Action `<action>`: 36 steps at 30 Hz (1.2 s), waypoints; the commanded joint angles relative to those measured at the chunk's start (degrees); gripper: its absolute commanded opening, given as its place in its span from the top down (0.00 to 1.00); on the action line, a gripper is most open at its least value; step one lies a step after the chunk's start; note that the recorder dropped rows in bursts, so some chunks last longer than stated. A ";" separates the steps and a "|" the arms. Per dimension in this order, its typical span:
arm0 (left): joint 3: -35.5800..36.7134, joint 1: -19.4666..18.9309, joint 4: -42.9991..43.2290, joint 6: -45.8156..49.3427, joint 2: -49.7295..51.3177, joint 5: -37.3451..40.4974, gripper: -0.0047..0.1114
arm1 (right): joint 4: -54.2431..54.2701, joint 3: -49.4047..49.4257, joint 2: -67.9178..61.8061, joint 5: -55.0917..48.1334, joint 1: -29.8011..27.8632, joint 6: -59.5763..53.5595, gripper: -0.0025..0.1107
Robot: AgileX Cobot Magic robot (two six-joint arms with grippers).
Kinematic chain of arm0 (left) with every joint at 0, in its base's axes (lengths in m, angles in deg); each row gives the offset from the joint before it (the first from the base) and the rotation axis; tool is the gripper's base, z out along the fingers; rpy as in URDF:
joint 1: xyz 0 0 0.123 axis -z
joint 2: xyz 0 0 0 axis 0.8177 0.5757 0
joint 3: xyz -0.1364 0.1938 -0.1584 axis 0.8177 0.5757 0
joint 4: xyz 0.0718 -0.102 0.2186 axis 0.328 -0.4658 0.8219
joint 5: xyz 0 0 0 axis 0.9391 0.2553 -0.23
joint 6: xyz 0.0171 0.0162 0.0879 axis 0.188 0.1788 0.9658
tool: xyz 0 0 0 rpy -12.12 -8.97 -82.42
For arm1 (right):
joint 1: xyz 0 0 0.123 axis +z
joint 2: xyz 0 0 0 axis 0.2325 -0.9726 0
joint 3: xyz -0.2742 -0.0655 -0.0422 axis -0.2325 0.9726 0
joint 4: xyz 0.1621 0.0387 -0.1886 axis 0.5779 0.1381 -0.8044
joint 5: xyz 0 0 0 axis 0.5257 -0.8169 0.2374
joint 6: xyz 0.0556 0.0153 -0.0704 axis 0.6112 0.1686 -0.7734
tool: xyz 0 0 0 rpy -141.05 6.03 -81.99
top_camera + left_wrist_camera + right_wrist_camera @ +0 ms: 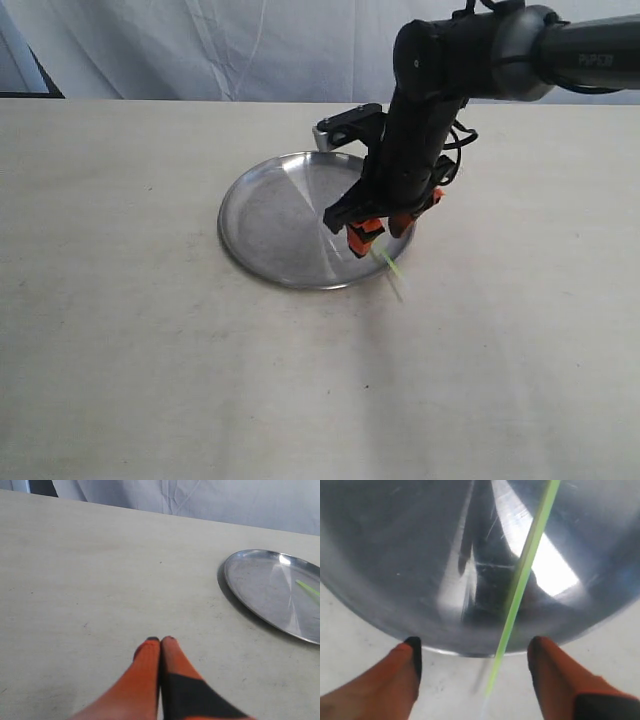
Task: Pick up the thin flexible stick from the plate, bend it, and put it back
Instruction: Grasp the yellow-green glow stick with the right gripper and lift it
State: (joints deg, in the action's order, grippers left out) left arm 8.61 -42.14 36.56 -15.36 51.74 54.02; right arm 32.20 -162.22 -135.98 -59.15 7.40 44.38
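Observation:
The round silver plate (285,215) lies on the table, also seen in the left wrist view (265,587) and the right wrist view (410,560). The thin yellow-green stick (522,575) lies across the plate's near right rim, one end poking out over the table (392,272); a short piece shows in the left wrist view (306,586). My right gripper (476,647) hangs open just over the rim, fingers either side of the stick, not touching it (385,228). My left gripper (160,640) is shut and empty over bare table, well away from the plate; it is out of the exterior view.
The pale tabletop (150,330) spreads wide on all sides of the plate. A white cloth backdrop (200,50) hangs behind the table's far edge. The right arm (430,110) reaches down over the plate's right half.

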 commanded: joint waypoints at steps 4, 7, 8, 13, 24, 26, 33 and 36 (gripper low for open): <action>0.12 -0.08 0.31 -0.02 -0.52 -0.89 0.96 | -0.90 -0.29 -2.94 4.06 -0.18 0.75 0.44; 0.12 -0.08 0.31 -0.02 -0.52 -0.89 0.96 | -1.02 -0.29 -4.27 5.32 -0.18 0.75 0.44; 0.12 -0.08 0.31 -0.02 -0.52 -0.89 0.96 | -1.27 -0.29 -4.66 5.75 -0.18 0.75 0.44; 0.12 -0.08 0.31 -0.02 -0.52 -0.89 0.96 | -1.27 -0.29 -6.53 7.84 -0.18 0.75 0.65; 0.12 -0.08 0.31 -0.02 -0.52 -0.89 0.96 | -1.92 -0.37 -4.79 7.60 -0.18 0.75 0.99; 0.12 -0.08 0.31 -0.02 -0.52 -0.89 0.96 | -1.92 -0.37 -2.40 7.24 -0.18 0.75 0.99; 0.12 -0.08 0.31 -0.02 -0.52 -0.89 0.96 | 1.69 1.93 10.02 4.68 -0.18 0.26 0.99; 0.12 -0.08 0.31 -0.02 -0.52 -0.89 0.96 | 13.97 13.29 21.29 11.83 -0.18 -6.02 0.99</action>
State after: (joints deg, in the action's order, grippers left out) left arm 8.61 -42.14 36.56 -15.36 51.74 54.02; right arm 39.28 -155.02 -120.94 -51.01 7.40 42.17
